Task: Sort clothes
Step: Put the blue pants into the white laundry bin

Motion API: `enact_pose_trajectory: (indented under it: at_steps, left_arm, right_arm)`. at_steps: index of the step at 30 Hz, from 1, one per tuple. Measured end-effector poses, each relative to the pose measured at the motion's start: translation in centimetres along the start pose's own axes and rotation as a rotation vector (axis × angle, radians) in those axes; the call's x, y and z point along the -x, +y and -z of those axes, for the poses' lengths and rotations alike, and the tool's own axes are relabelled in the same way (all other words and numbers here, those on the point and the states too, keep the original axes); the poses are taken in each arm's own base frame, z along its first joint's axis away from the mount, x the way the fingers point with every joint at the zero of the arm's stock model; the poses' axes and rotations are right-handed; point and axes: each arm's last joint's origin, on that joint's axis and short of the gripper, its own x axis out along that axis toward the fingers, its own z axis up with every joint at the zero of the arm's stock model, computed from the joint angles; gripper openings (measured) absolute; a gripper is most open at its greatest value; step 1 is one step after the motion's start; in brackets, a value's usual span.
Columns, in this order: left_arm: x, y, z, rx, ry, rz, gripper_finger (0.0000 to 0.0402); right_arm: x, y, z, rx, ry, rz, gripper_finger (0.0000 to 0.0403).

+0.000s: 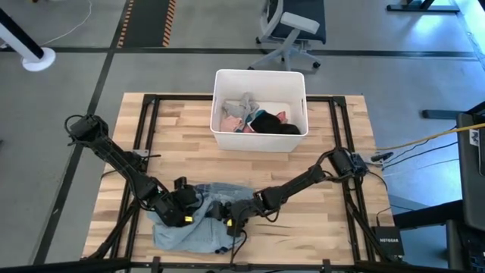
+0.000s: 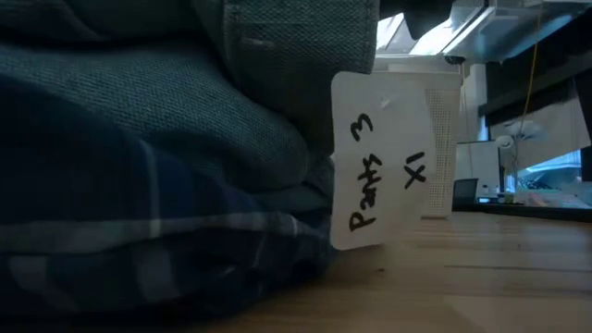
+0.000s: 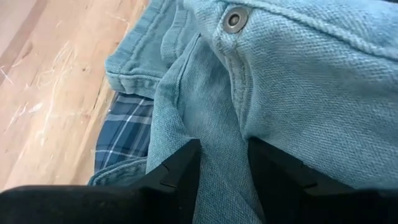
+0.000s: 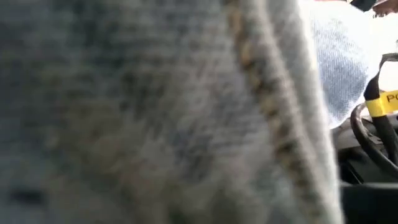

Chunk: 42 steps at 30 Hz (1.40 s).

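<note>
High view: both my arms reach into the pile at the near edge of the table (image 1: 333,159). My left gripper (image 1: 184,208) and my right gripper (image 1: 231,220) sit on the grey-blue shirt (image 1: 189,235), close to each other. The white bin (image 1: 259,140), already holding small pieces, stands well apart toward the far edge, with bare wood between.

Low view: folded fabric fills about the left half, the grey-blue shirt over the plaid shirt (image 2: 139,259), and a handwritten paper tag (image 2: 379,176) hangs from it.

Left wrist view: my left fingers (image 3: 180,174) pinch a fold of the grey-blue shirt beside a metal snap (image 3: 234,19); the plaid shirt peeks out beneath.

Right wrist view: cloth presses against the lens, so I cannot tell how my right jaws stand.

The risk I judge: lifting now could drag the plaid shirt along, since the two lie layered, or pull the pile off the near edge. My grippers are also close enough to collide. Open room lies toward the bin and to the right.
</note>
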Motion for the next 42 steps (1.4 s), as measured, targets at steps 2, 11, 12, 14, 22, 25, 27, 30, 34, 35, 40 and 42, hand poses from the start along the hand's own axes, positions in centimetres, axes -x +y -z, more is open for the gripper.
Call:
enact_pose_trajectory:
  at_steps: [2,11,12,14,22,25,27,30,34,35,40,42]
  left_arm:
    - [0.0,0.0,0.0,0.000,-0.001,-0.001,0.0131]
    - [0.1,0.1,-0.3,0.002,-0.071,-0.045,0.0131]
    - [0.3,0.1,-0.4,-0.001,-0.078,-0.043,0.0131]
    - [0.9,0.3,-0.8,0.004,-0.099,-0.030,0.0131]
    - [5.2,1.5,-3.4,-0.025,-0.311,-0.030,0.0131]
    - [6.9,2.3,-4.3,-0.062,-0.411,-0.088,0.0131]
    - [7.9,2.9,-4.9,-0.073,-0.471,-0.140,0.0131]
    - [9.0,4.0,-5.5,-0.072,-0.538,-0.216,0.0131]
    - [9.9,5.2,-6.1,-0.049,-0.584,-0.282,0.0131]
    - [10.0,5.5,-6.3,-0.041,-0.593,-0.300,0.0131]
    - [10.0,6.6,-6.9,-0.017,-0.616,-0.397,0.0131]
    - [9.9,7.0,-7.3,-0.013,-0.622,-0.433,0.0131]
  right_arm:
    - [0.0,0.0,0.0,-0.002,0.029,0.006,0.0091]
    - [1.8,-2.1,-0.1,-0.092,0.125,0.028,0.0040]
    - [2.2,-2.4,-0.1,-0.087,0.147,0.026,0.0040]
    - [3.1,-3.2,-0.1,-0.074,0.179,0.013,0.0040]
    - [8.1,-8.1,0.5,-0.088,0.262,0.059,0.0040]
    - [10.6,-10.5,0.8,-0.071,0.308,0.123,0.0040]
    - [12.5,-12.1,1.1,-0.062,0.345,0.173,0.0040]
    - [15.6,-14.6,2.1,-0.075,0.407,0.255,0.0040]
    - [19.6,-17.3,3.6,-0.108,0.459,0.352,0.0040]
    - [20.6,-17.9,4.0,-0.121,0.466,0.381,0.0040]
    - [25.1,-20.5,6.1,-0.138,0.535,0.512,0.0040]
    - [26.5,-21.4,7.0,-0.132,0.595,0.562,0.0040]
